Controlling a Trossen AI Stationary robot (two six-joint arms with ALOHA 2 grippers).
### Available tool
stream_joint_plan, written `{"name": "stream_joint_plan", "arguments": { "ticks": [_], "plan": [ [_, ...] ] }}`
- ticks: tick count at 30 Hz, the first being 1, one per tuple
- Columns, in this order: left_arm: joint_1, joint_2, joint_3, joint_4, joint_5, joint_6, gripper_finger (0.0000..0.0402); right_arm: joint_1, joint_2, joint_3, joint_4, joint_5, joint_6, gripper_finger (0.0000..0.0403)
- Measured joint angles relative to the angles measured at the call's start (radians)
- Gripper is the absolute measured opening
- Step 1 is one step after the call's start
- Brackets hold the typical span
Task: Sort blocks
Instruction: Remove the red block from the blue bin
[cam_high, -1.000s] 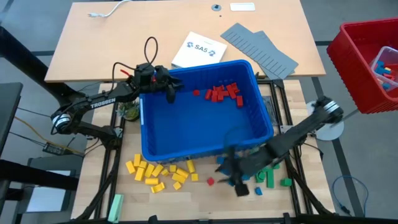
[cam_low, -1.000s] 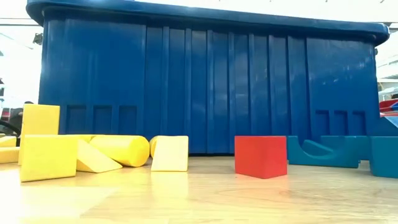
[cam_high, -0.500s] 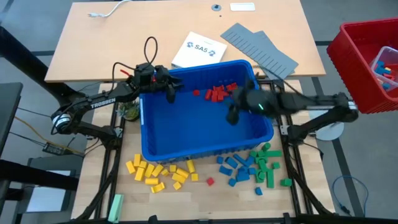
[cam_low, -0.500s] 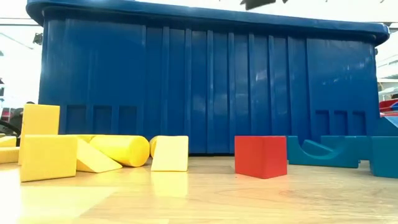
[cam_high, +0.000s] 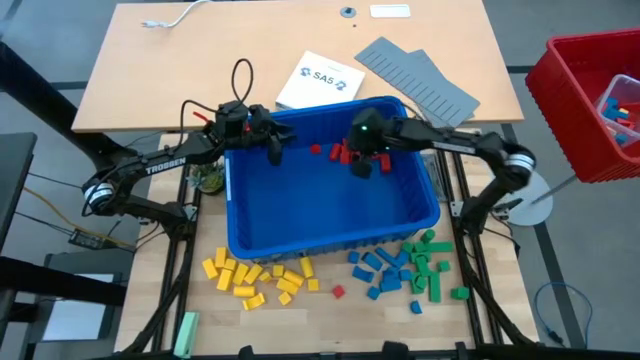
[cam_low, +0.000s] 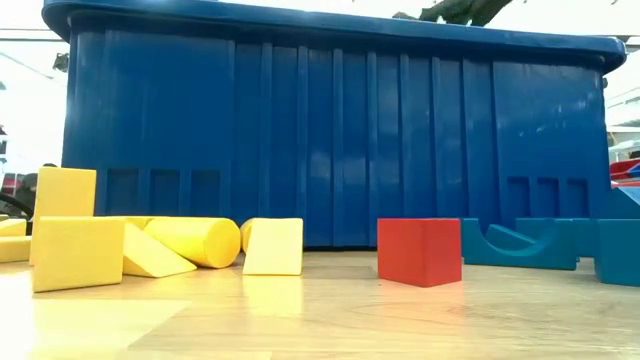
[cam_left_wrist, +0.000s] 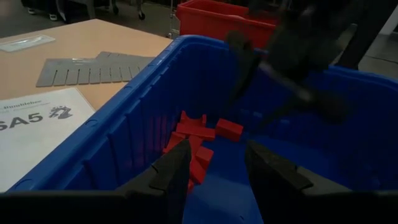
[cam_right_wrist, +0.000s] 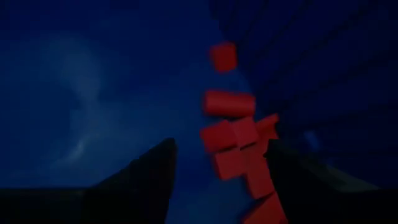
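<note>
- I am looking down on the blue bin (cam_high: 330, 215) sitting mid-table; a cluster of red blocks (cam_high: 350, 150) is lying inside it toward its 1 o'clock corner.
- I am seeing the right gripper (cam_high: 362, 165) reaching into the bin from 3 o'clock, hanging over the red cluster; its fingers (cam_right_wrist: 143, 180) are standing apart with nothing between them, red blocks (cam_right_wrist: 233, 134) lying ahead of them on the bin floor.
- I am seeing the left gripper (cam_high: 272, 148) hovering at the bin's 11 o'clock corner, just over the rim; its fingers (cam_left_wrist: 171, 171) are standing apart, holding nothing, pointing toward the red blocks (cam_left_wrist: 199, 134) across the bin.
- Outside the bin, at its 6 o'clock wall, the sorted piles are lying on the wood: yellow blocks (cam_high: 255, 278) at 7 o'clock; blue blocks (cam_high: 380, 272) at 5 o'clock; green blocks (cam_high: 430, 265) just beside the blue ones, farther toward 4 o'clock; one lone red block (cam_high: 338, 292) sitting between the yellow and blue piles.
- From table level I am seeing that red block (cam_low: 419, 252) standing in front of the bin wall (cam_low: 330, 140), yellow blocks (cam_low: 150, 245) off at its 9 o'clock, blue ones (cam_low: 525, 245) at 3 o'clock.
- A red crate (cam_high: 590, 100) is standing well apart at the 2 o'clock edge; grey ridged panels (cam_high: 420, 80) and a printed sheet (cam_high: 318, 80) are lying beyond the bin at 12 o'clock.
</note>
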Motion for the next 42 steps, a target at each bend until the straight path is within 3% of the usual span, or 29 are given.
{"name": "stream_joint_plan", "arguments": {
  "ticks": [9,15,20,28,35,42],
  "plan": [
    [0.000,0.000,0.000,-0.001,0.000,0.000,0.0163,-0.103,0.197,0.000,0.000,-0.087,-0.187,0.0224],
    [0.000,0.000,0.000,-0.001,0.000,0.000,0.0163,-0.135,0.310,-0.001,0.011,-0.087,-0.259,0.0226],
    [0.000,0.000,0.000,-0.001,0.000,0.000,0.0163,-0.151,0.361,-0.002,0.061,-0.028,-0.283,0.0225],
    [0.000,0.000,0.000,-0.001,0.000,0.000,0.0163,-0.158,0.363,-0.001,0.076,-0.081,-0.329,0.0214],
    [0.000,0.000,0.000,0.000,0.000,0.000,0.0163,-0.155,0.358,0.000,0.067,-0.055,-0.335,0.0113],
    [0.000,0.000,0.000,0.001,0.000,0.000,0.0163,-0.088,0.212,-0.001,-0.025,-0.028,-0.284,0.0112]
  ]
}}
